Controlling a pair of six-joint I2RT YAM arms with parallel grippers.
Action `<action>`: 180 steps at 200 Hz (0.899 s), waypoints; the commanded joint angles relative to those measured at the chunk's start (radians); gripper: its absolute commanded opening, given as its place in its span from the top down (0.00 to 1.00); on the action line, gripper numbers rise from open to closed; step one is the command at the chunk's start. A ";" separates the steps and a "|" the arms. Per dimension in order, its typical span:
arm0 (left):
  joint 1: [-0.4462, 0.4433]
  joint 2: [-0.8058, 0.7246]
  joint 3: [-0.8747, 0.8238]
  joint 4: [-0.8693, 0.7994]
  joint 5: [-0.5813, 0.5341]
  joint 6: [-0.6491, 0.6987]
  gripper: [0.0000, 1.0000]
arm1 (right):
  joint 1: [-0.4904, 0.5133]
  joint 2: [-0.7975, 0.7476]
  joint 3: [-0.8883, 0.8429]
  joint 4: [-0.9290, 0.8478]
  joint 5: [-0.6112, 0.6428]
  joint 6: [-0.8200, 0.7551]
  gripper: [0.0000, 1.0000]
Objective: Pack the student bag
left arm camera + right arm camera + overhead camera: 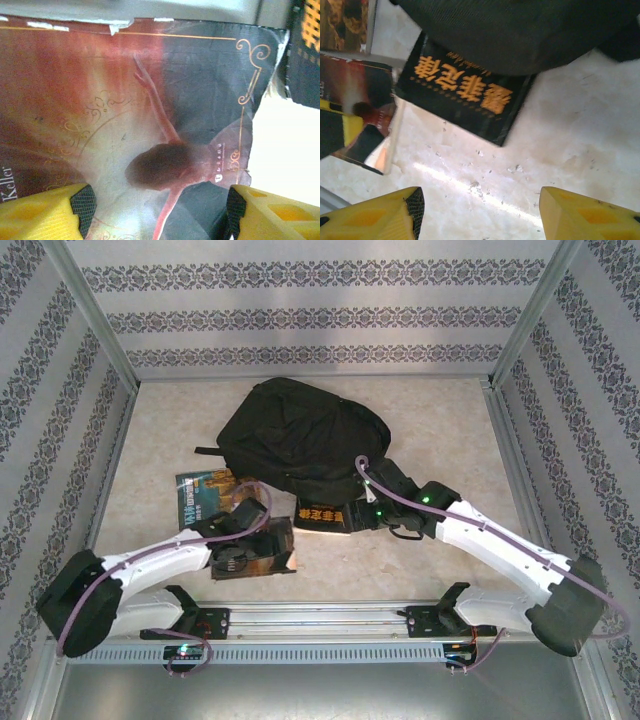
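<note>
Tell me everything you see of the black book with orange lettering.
The black book is thin, with a dark cover bearing orange Chinese characters. It lies flat on the pale table, its far edge tucked under the black backpack. The right tool hovers open nearby, short of touching it.

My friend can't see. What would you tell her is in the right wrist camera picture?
A black book with orange lettering lies on the pale table, its far end hidden by the black student bag. The right gripper hangs open above bare table, and a red book lies at the left.
</note>
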 commanded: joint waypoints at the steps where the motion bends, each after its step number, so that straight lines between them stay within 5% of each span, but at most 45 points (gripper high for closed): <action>1: -0.089 0.120 -0.034 0.026 0.173 0.009 0.27 | -0.001 0.024 -0.012 0.005 -0.052 0.013 0.37; 50: -0.135 0.313 0.135 0.063 0.175 0.135 0.29 | -0.042 0.019 -0.039 0.017 -0.070 0.027 0.37; 90: -0.137 0.368 0.247 0.017 0.159 0.248 0.31 | -0.135 0.053 -0.053 0.070 -0.209 0.036 0.40; 134: -0.136 0.026 0.113 -0.027 0.104 0.222 0.27 | -0.120 0.223 0.053 0.128 -0.323 0.000 0.56; 180: -0.137 -0.343 -0.122 -0.056 0.055 -0.035 0.35 | -0.053 0.480 0.270 0.100 -0.269 -0.071 0.56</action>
